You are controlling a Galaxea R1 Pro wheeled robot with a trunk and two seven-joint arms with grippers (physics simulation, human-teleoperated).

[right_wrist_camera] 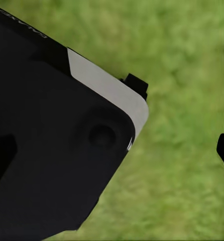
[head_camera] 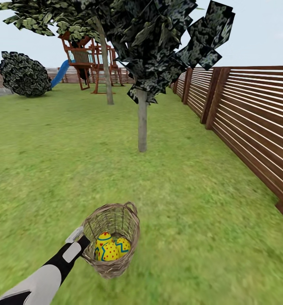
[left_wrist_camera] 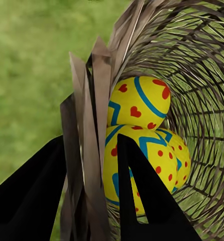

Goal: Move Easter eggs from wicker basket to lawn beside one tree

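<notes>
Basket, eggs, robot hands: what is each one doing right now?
Wicker basket: tilted, its rim pinched by the left gripper, one finger inside and one outside.
Three Easter eggs: all in the basket, piled together.
Right gripper: cannot tell if open or shut.
Nearest tree: upright, no eggs beside it.

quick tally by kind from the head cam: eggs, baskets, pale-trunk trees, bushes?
Eggs: 3, all in the basket
Basket: 1, its rim between the left gripper jaws
Trees: 2, the near one and one farther back
Bush: 1
Total: 7
</notes>
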